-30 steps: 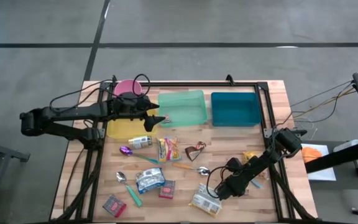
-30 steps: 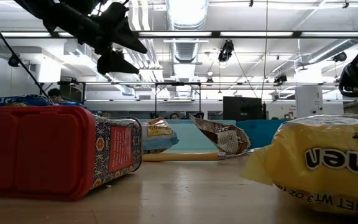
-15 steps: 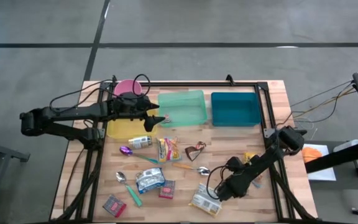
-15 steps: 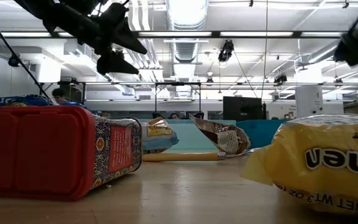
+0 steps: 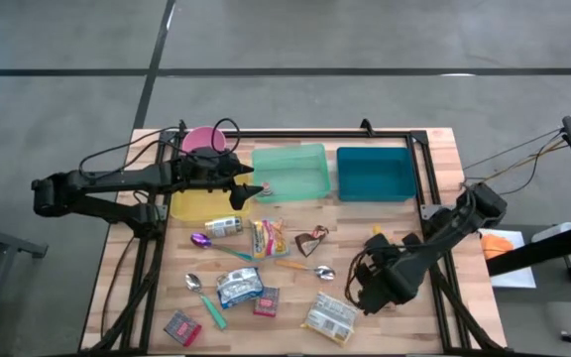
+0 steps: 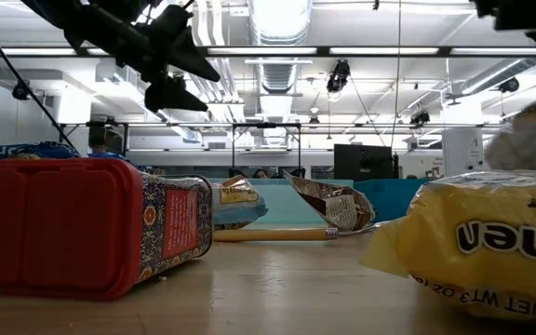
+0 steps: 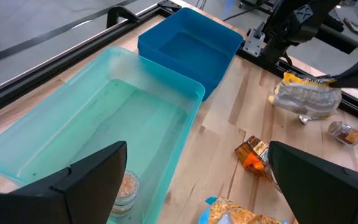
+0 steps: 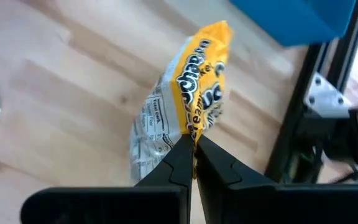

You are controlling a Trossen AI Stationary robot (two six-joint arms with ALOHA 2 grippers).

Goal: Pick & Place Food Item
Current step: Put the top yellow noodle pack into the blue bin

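Left gripper (image 5: 256,189) hangs over the near-left corner of the green bin (image 5: 291,171), fingers (image 7: 86,176) spread wide apart with nothing between them; a small jar (image 7: 125,186) sits in the bin just beyond the fingertips. The blue bin (image 5: 375,174) is next to the green one, farther out past the fingers. Below this gripper on the wooden surface (image 5: 434,149): a yellow bowl (image 5: 194,205), a pink bowl (image 5: 202,139) behind it, a can (image 5: 223,226), a purple spoon (image 5: 202,240), a striped snack pack (image 5: 269,238), a torn brown wrapper (image 5: 312,238), a silver pouch (image 5: 238,288), a red tin (image 5: 181,327), and a yellow-and-white noodle pack (image 5: 329,317) lying flat. Right gripper (image 8: 194,146) is raised above the right part of the surface, fingers pressed together, clamped on the bottom edge of a yellow ramen bag (image 8: 185,102). The bag hangs off the fingertips, clear of the wood, its yellow face and white label panel both showing. In the overhead view the arm hides most of the bag. The blue bin's corner lies beyond the bag.
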